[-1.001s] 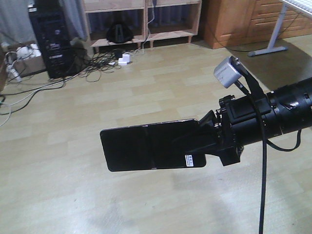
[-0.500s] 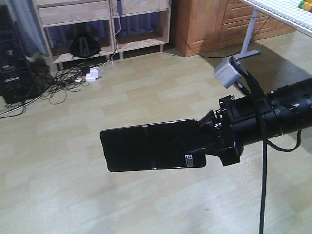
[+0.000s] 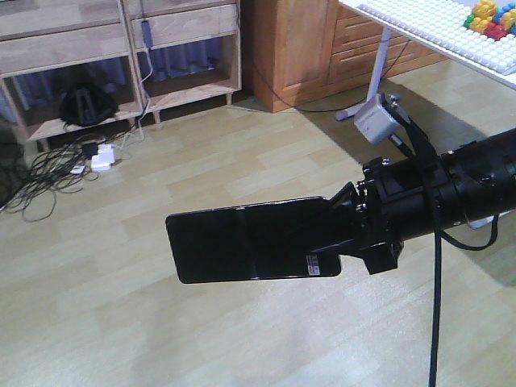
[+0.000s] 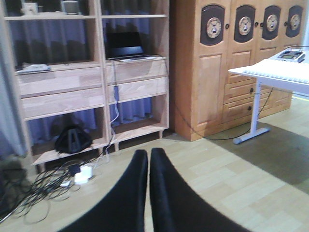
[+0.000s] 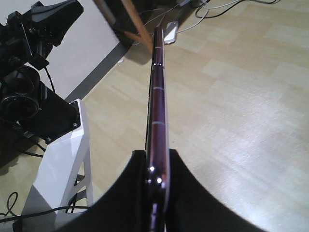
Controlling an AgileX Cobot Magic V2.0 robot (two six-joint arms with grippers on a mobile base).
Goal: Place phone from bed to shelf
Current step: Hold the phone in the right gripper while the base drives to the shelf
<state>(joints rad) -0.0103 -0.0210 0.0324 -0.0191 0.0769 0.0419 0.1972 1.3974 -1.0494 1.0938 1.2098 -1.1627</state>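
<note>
My right gripper [image 3: 337, 239] is shut on one end of the phone [image 3: 250, 242], a glossy black slab with a white sticker, held flat-on above the wood floor. In the right wrist view the phone [image 5: 158, 92] shows edge-on with a pinkish edge, pinched between the two black fingers of the right gripper [image 5: 157, 155]. My left gripper [image 4: 148, 153] is shut with nothing in it and points toward the shelf [image 4: 67, 79], a pale-wood unit with open compartments across the floor. That shelf [image 3: 64, 48] also stands at the top left of the front view. The bed is out of view.
A tangle of cables with a white power strip [image 3: 101, 157] lies on the floor before the shelf. A black bag [image 4: 72, 140] sits in a low compartment, a laptop [image 4: 125, 48] higher up. To the right stand an orange-brown wardrobe [image 4: 212, 72] and a white table [image 4: 275, 72].
The background has slid left in the front view: the black tower left the frame, and the wardrobe and white table with toy bricks came further into view. The phone stays gripped the same way.
</note>
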